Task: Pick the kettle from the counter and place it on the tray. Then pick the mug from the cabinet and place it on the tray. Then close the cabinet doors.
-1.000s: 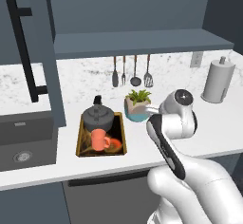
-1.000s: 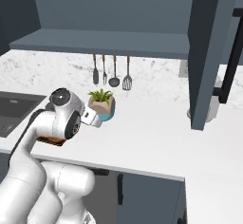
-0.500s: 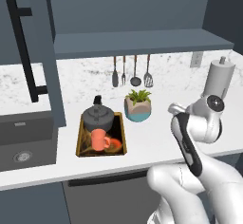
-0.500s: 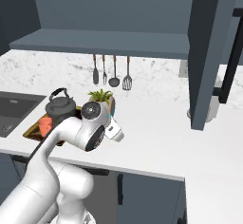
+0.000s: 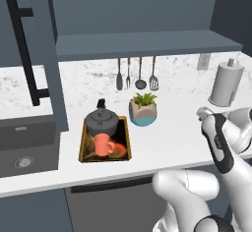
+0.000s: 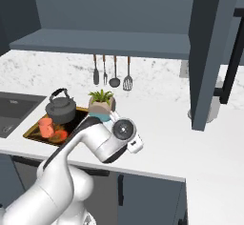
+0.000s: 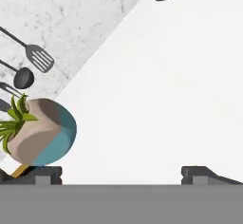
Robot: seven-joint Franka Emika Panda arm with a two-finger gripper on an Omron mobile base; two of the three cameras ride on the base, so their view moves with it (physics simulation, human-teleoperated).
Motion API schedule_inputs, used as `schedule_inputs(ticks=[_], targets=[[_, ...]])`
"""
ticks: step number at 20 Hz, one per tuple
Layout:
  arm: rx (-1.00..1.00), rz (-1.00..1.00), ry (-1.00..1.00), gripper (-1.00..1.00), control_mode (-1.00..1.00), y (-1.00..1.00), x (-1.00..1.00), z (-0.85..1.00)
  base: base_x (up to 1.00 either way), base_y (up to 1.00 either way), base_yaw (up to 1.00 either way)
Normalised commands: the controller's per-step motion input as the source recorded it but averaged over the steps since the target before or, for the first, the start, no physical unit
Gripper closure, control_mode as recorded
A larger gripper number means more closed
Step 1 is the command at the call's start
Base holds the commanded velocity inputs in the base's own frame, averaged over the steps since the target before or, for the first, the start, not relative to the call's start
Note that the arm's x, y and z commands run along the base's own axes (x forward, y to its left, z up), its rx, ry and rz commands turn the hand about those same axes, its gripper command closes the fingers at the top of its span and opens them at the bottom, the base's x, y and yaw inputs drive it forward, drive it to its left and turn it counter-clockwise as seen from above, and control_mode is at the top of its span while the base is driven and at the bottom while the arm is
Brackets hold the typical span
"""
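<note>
With the squat dark-grey kettle (image 5: 102, 122) and small orange-red mug (image 5: 103, 144) both on the gold-rimmed tray (image 5: 84, 141) on the white marbled bench (image 5: 167, 132), the wide-open, empty hand (image 7: 121, 173) should next close the dark slate-blue cabinet doors (image 5: 44, 54).

- The tray (image 5: 86, 150) sits on the counter (image 5: 167, 132), just right of the sink basin (image 5: 24, 150).
- The kettle (image 5: 101, 121) stands at the tray's back end; the mug (image 5: 103, 145) stands in front of it, also on the tray.
- The plant pot (image 5: 142, 110) is just right of the kettle, beside the tray.
- 4 utensils (image 5: 136, 74) hang on the backsplash behind the pot.
- The tall cylinder (image 5: 226, 83) stands far right, near the wall.
- The open cabinet door (image 5: 37, 54) hangs above the sink, left of the tray.
</note>
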Motion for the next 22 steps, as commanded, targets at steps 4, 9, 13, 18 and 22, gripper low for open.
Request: schedule_inputs(ticks=[4, 9, 13, 18, 22], targets=[[0.11, -0.12, -0.1, 1.0, -1.0, -0.56, 0.0, 0.0, 0.0, 0.0, 0.0], [0.11, -0.14, -0.12, 1.0, -1.0, -0.66, -0.02, 0.09, 0.0, 0.0, 0.0], [0.13, -0.11, -0.06, 1.0, -1.0, -0.87, -0.13, 0.1, 0.0, 0.0, 0.0], [0.24, 0.02, -0.04, 1.0, -1.0, -0.61, -0.19, 0.07, 0.0, 0.0, 0.0], [0.28, 0.0, -0.34, 1.0, -1.0, -0.78, -0.38, 0.64, 0.0, 0.0, 0.0]])
